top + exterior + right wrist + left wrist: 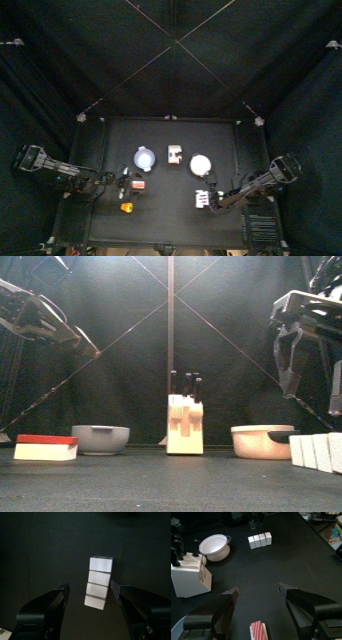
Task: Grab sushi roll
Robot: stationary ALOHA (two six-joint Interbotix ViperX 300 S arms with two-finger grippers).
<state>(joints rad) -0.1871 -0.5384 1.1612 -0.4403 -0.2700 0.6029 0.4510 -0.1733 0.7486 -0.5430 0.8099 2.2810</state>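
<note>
The sushi roll is a short row of white square pieces lying on the black table. It shows in the top view at the front right, in the front view at the far right and in the left wrist view. My right gripper is open and hangs above the roll, a jaw on either side, not touching it; it also shows in the top view and the front view. My left gripper is open and empty, raised over the table's left side.
A knife block stands mid-table between a grey bowl on the left and a white bowl on the right. A red-topped white block lies at the front left, below my left gripper.
</note>
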